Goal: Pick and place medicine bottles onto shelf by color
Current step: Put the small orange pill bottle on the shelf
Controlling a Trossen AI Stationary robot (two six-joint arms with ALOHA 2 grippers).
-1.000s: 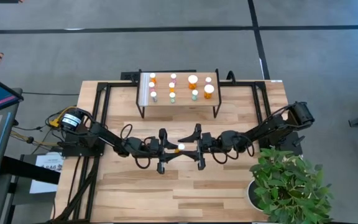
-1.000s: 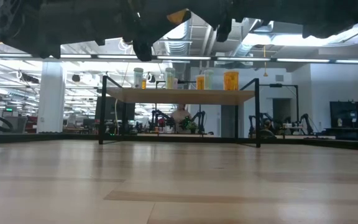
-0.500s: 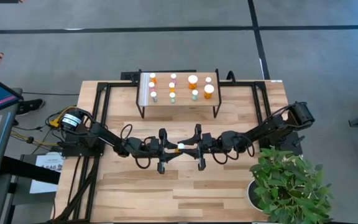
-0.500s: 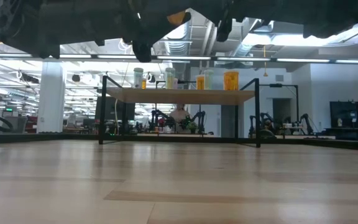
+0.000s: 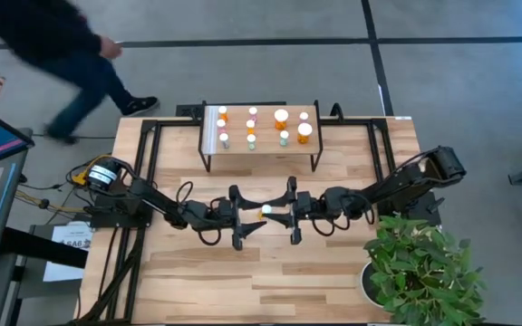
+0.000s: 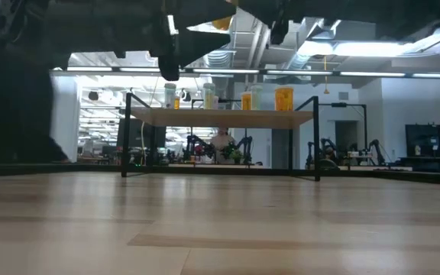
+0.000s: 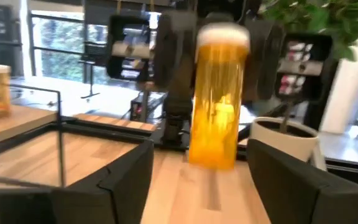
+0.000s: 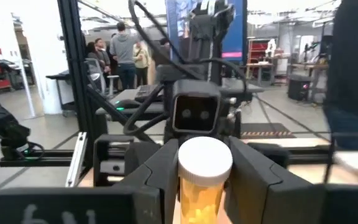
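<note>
The right claw (image 5: pixel 290 215) pinches an orange bottle (image 7: pixel 219 102) by its body; the left claw (image 7: pixel 191 186) stands spread just beside it. It looks light, rigid and smooth, so the right claw should grip the body below the white cap (image 8: pixel 205 154)

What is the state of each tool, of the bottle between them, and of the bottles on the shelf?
left tool: open, facing the bottle.
right tool: shut on the orange bottle.
orange bottle: capped, upright, held above the table.
shelf bottles: capped, upright, standing on the shelf.
</note>
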